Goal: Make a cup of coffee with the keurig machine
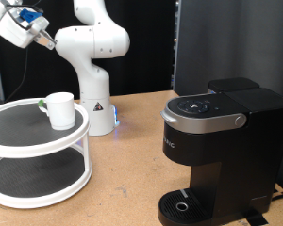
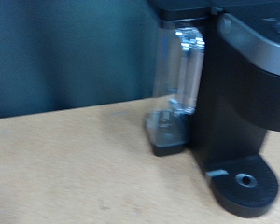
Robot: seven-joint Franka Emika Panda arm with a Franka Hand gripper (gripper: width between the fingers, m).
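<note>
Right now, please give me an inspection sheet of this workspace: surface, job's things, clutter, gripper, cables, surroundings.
Surface: light wooden table, bare between stand and machine.
Job's things: white mug upright on the top tier of a white two-tier round stand, at the exterior view's left; black Keurig machine at the right, lid down, nothing on its drip tray; its clear water tank shows in the wrist view.
Clutter: nothing seen.
Gripper: gripper raised at the exterior view's top left, above the stand, holding nothing visible.
Cables: black cable on the wrist.
Surroundings: dark curtain behind; white arm base on the table.
</note>
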